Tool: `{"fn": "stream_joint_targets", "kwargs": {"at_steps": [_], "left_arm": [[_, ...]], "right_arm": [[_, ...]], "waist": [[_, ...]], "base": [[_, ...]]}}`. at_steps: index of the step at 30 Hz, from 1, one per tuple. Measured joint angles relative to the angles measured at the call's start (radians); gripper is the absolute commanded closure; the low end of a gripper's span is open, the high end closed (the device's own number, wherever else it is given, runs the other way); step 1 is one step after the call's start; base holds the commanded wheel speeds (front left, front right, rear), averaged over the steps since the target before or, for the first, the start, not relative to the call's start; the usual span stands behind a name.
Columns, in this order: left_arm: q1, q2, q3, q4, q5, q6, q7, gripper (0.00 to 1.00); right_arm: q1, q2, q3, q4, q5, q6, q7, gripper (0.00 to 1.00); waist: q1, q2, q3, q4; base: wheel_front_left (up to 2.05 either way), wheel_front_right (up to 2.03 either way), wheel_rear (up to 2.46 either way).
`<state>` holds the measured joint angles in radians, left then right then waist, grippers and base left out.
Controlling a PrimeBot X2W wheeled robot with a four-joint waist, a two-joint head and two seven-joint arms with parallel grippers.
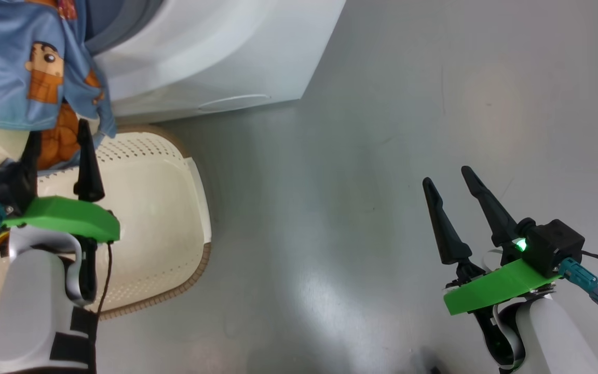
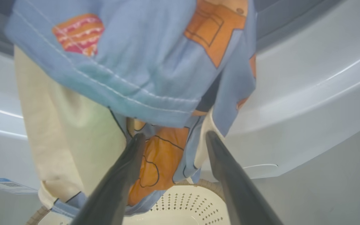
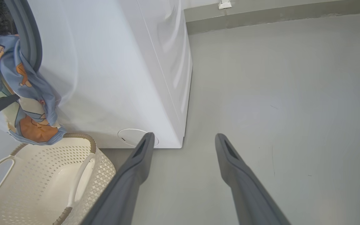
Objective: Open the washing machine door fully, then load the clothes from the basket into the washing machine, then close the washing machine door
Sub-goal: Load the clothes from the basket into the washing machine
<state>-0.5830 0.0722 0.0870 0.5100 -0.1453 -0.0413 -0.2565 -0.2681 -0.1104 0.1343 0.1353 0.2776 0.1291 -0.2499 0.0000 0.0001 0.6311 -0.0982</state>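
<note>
The clothes point(image 1: 24, 67) hung half in and half out of the washing machine point(image 1: 216, 47), a bundle of blue printed fabric draped over the grey gasket point(image 3: 27, 37) with its tail dangling just above the basket point(image 1: 148, 208); to my eye that was a load caught on the lip instead of dropped into the drum. The left gripper point(image 1: 58, 130) was raised to the hanging end with its jaws spread wide, one finger either side of the orange patch; nothing was pinched, and I could not say whether the fingers point(image 2: 127, 168) touched the cloth. I took it to be placed there either to take a fresh hold or to push the bundle inward. The right gripper point(image 1: 446, 175) was well apart over the bare floor point(image 1: 382, 104), also wide and holding nothing; kept clear, I supposed, so the arms would not crowd each other at the opening. The left wrist view brought the fabric close – the cream inner side point(image 2: 58, 125), the stitched hem, the blue label point(image 2: 2, 184) low on the machine front. The right wrist view stood back and gave the side of it: how far the cloth trailed down the white panel, the round service cap point(image 3: 130, 136) near the corner, and the basket's inside point(image 3: 42, 175), which looked bare of clothes as far as that view reached – in the head view the left arm hid much of the basket. So the loading seemed nearly done, with this last bundle to be tucked in before the door could close.
</note>
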Motion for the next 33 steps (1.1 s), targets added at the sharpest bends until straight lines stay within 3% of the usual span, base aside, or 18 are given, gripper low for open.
{"fn": "stream_joint_targets", "kwargs": {"at_steps": [9, 20, 21, 22, 23, 24, 33], "left_arm": [[-0.077, 0.005, 0.057, 0.055, -0.012, 0.023, 0.0, 0.0], [-0.172, 0.012, 0.13, 0.119, -0.072, 0.019, 0.0, 0.0], [-0.18, 0.012, 0.136, 0.12, -0.073, 0.018, 0.0, 0.21], [-0.186, 0.013, 0.137, 0.119, -0.073, 0.012, 0.0, 0.55], [-0.189, 0.013, 0.137, 0.118, -0.073, 0.01, 0.0, 0.74], [-0.192, 0.013, 0.137, 0.117, -0.072, 0.009, 0.0, 1.0], [-0.18, -0.007, 0.125, 0.06, -0.047, -0.034, 0.002, 1.0]], "right_arm": [[-0.005, 0.002, 0.0, -0.007, 0.0, 0.0, 0.0, 0.0], [-0.008, 0.012, -0.005, -0.013, 0.0, 0.0, 0.0, 0.0], [-0.01, 0.013, -0.005, -0.013, 0.0, 0.0, 0.0, 0.0], [-0.014, 0.013, -0.005, -0.012, 0.0, 0.0, 0.0, 0.0], [-0.02, 0.014, -0.005, -0.012, 0.0, 0.0, 0.0, 0.0], [-0.023, 0.015, -0.006, -0.012, 0.0, 0.0, 0.0, 0.0], [-0.025, 0.015, -0.014, -0.008, 0.0, 0.0, 0.0, 0.0]], "waist": [[0.0, 0.0, 0.046, -0.012], [0.0, 0.0, 0.087, -0.03], [0.0, 0.0, 0.09, -0.031], [0.0, 0.0, 0.091, -0.031], [0.0, 0.0, 0.091, -0.03], [0.0, 0.0, 0.09, -0.029], [0.0, 0.0, 0.065, -0.008]], "base": [[0.0, 0.0, 0.0], [0.0, 0.0, 0.0], [0.0, 0.0, 0.0], [0.0, 0.0, 0.0], [0.0, 0.0, 0.0], [0.0, 0.0, 0.0], [0.0, 0.0, 0.0]]}}
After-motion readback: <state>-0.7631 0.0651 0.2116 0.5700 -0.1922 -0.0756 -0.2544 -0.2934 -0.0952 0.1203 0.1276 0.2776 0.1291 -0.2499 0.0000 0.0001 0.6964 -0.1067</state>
